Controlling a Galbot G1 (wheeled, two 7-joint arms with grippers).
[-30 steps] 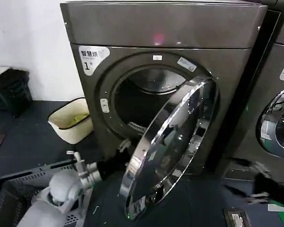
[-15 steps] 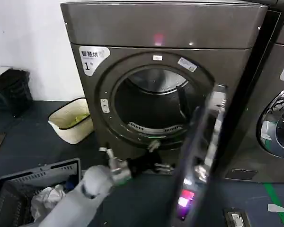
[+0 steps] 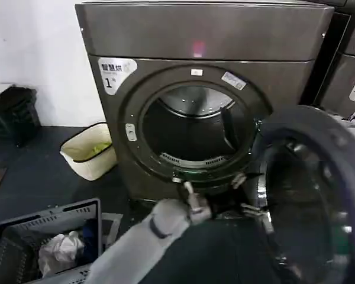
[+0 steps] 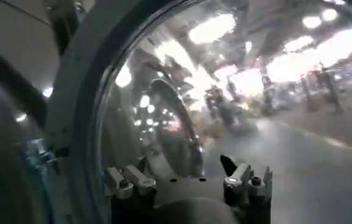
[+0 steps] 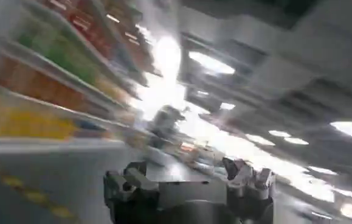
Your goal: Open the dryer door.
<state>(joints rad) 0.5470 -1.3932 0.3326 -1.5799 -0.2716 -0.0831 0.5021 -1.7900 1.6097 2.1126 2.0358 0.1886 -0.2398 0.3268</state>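
Observation:
The bronze-grey dryer (image 3: 201, 35) stands with its drum opening (image 3: 189, 127) fully exposed. The dryer door (image 3: 337, 154) hangs swung far out to the right, its grey inner ring and dark glass turned toward me. My left arm reaches across the floor below the opening, and my left gripper (image 3: 239, 198) sits at the door's inner edge near the hinge side. In the left wrist view the left gripper (image 4: 185, 164) is open with nothing between its fingers, close to the door's glass (image 4: 182, 91). In its own wrist view my right gripper (image 5: 183, 167) is open and empty, before blurred surroundings.
A cream basin (image 3: 89, 151) sits on the dark floor left of the dryer. A grey basket (image 3: 23, 228) holding laundry is at the lower left. A second machine (image 3: 349, 77) stands right behind the open door. A black object (image 3: 12, 112) sits by the white wall.
The door has swung from half open, past edge-on, to wide open on the right. My left arm moved right along with it. The right gripper has left the head view.

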